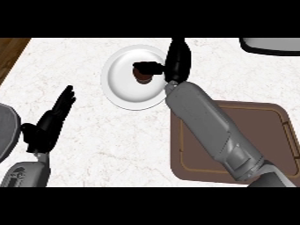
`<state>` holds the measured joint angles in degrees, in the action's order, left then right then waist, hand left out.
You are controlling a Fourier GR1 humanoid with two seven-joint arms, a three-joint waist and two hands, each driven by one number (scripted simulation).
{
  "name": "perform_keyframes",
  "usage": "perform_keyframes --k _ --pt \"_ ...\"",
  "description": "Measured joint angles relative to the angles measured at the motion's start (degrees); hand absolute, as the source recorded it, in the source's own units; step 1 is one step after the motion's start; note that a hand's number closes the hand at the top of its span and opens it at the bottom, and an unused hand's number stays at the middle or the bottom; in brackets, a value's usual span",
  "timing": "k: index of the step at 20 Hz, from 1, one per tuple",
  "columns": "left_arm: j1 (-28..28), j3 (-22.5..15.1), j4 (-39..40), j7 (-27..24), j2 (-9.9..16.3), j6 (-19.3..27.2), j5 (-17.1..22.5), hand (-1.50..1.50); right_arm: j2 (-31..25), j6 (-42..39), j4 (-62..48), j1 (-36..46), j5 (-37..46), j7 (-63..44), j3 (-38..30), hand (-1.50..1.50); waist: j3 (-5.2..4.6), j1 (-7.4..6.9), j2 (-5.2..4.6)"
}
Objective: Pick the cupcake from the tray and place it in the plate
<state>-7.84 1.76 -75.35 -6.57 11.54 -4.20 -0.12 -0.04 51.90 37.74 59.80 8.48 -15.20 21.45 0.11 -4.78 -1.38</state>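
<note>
No text, label, brand, number or sign can be read anywhere in the head view.

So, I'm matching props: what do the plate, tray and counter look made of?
Plate: plain white with a smooth raised rim, likely glazed ceramic. Tray: flat brown with a thin groove near its edge, wood or plastic, unclear. Counter: pale with faint grey veining, marble-like stone.
</note>
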Motion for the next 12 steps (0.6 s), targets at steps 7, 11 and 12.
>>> perform_keyframes --k 7,11,12 --pt "2.29 1.62 0.23 -0.94 0.35 0.54 0.32 0.00 -1.37 -6.92 5.38 -9.35 -10.61 18.58 -9.42 -1.50 -0.01 2.82 0.66" --pt "3.43 2.19 -0.84 -0.78 0.45 0.60 0.52 0.00 -4.26 -14.89 7.29 -15.76 -13.70 27.28 -12.32 -1.50 -0.03 3.85 1.02" --pt "3.53 2.39 -1.51 0.01 0.75 0.32 0.78 0.00 -5.30 -16.89 7.17 -16.65 -14.14 28.65 -12.98 -1.50 -0.05 3.96 1.07"
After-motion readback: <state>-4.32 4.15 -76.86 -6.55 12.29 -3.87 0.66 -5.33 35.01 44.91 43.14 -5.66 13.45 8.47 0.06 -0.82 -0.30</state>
